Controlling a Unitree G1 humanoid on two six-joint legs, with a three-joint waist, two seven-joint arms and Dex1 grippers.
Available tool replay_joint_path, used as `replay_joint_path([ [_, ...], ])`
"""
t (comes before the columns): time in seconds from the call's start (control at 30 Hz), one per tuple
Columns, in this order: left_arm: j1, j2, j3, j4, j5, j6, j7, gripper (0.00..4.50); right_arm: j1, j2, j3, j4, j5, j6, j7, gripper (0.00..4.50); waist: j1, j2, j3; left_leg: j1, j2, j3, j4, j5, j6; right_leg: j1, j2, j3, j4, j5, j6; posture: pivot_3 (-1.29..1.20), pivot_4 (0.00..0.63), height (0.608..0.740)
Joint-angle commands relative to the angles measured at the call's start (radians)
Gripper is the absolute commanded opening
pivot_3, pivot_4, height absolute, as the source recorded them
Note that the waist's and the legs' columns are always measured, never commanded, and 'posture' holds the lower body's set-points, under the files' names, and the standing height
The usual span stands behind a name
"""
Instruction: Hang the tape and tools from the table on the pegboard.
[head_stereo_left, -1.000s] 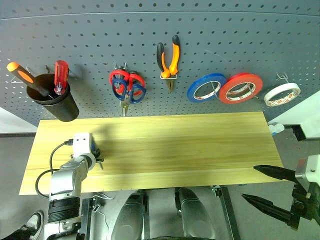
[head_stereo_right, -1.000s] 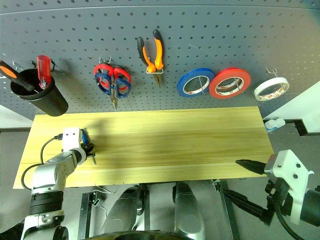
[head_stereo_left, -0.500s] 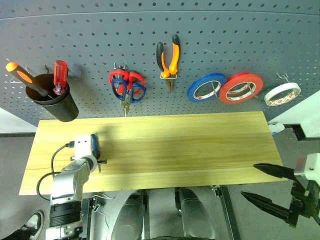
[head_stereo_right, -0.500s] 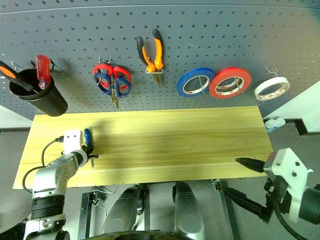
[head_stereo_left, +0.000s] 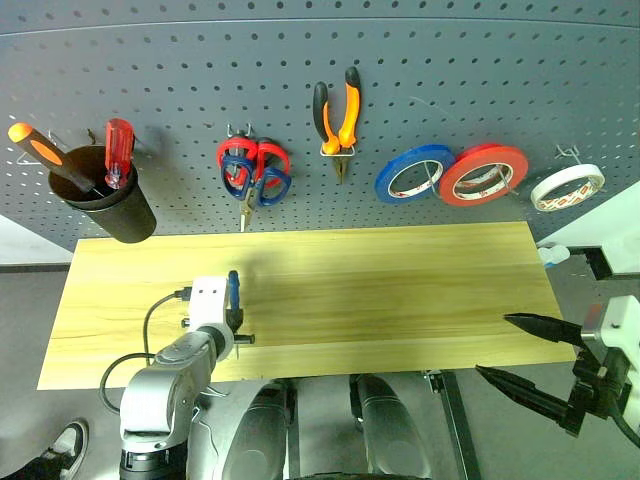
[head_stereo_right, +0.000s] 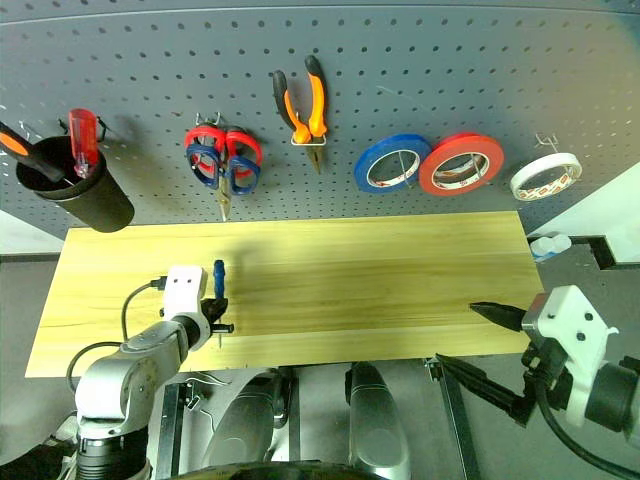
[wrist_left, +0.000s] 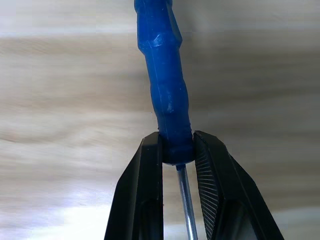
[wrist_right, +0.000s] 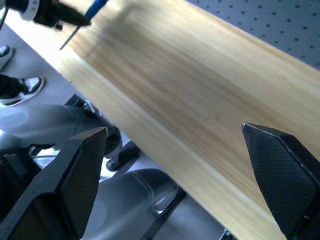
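Left fingers (wrist_left: 152, 195) shifted rightward over table (head_stereo_left: 400, 290), clamping blue screwdriver (wrist_left: 165, 95), right fingers (head_stereo_left: 505, 375) spread, empty

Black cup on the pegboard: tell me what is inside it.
Two screwdrivers stand in the black cup, handles up: one with an orange and black handle leaning out, one with a red handle. Their shafts and tips are hidden by the cup's wall, as is its bottom.

A workshop bench: a dark grey pegboard (head_stereo_left: 450, 70) rises behind a light wooden table (head_stereo_left: 400, 290), its hooks carrying pliers (head_stereo_left: 338, 120), scissors (head_stereo_left: 252, 172) and tape rolls (head_stereo_left: 482, 174), with a black cup (head_stereo_left: 110, 205) of screwdrivers at its left end.
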Motion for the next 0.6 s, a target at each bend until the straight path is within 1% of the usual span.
replay_joint_path([
  [0.03, 0.0, 0.011, -0.031, -0.022, 0.009, -0.022, -0.006, 0.55, -0.02, 0.015, 0.018, 0.008, -0.023, -0.031, -0.012, 4.5, 0.0, 0.0, -0.002, 0.0, 0.0, 0.0, 0.0, 0.0, 0.0, 0.0, 0.0, 0.0, 0.0, 0.0, 0.0, -0.13, 0.256, 0.724],
  [0.13, -0.001, 0.045, -0.073, -0.018, 0.017, -0.053, -0.026, 0.55, -0.047, 0.016, 0.053, 0.017, -0.044, -0.041, -0.029, 4.5, 0.001, 0.0, -0.006, 0.0, 0.0, 0.0, 0.001, 0.0, 0.0, 0.0, 0.0, 0.0, 0.001, 0.0, 0.0, -0.12, 0.244, 0.724],
  [0.27, 0.017, 0.101, -0.167, -0.059, 0.041, -0.133, -0.053, 0.55, -0.081, 0.04, 0.096, 0.03, -0.065, -0.065, -0.049, 4.5, 0.002, 0.002, -0.021, 0.0, 0.0, 0.0, 0.001, 0.001, -0.001, 0.0, 0.0, 0.0, 0.001, 0.0, 0.0, -0.11, 0.222, 0.724],
  [0.33, 0.012, 0.121, -0.196, -0.064, 0.05, -0.169, -0.064, 0.55, -0.096, 0.052, 0.122, 0.034, -0.083, -0.079, -0.06, 4.5, 0.003, 0.003, -0.03, 0.0, 0.0, 0.0, 0.001, 0.004, -0.006, 0.0, 0.0, 0.0, 0.001, 0.0, 0.0, -0.09, 0.207, 0.724],
  [0.47, -0.009, 0.147, -0.223, -0.042, 0.069, -0.246, -0.086, 0.55, -0.135, 0.072, 0.181, 0.048, -0.12, -0.106, -0.088, 4.5, 0.006, 0.004, -0.055, 0.0, 0.0, 0.0, 0.001, 0.004, -0.007, 0.0, 0.0, 0.0, 0.002, 0.0, 0.0, -0.08, 0.178, 0.724],
  [0.6, -0.039, 0.179, -0.245, -0.018, 0.103, -0.352, -0.111, 0.55, -0.172, 0.099, 0.235, 0.067, -0.162, -0.143, -0.114, 4.5, 0.01, 0.008, -0.086, 0.002, 0.0, 0.0, 0.001, 0.004, -0.007, 0.001, 0.001, 0.0, 0.003, 0.0, 0.0, -0.05, 0.14, 0.724],
])
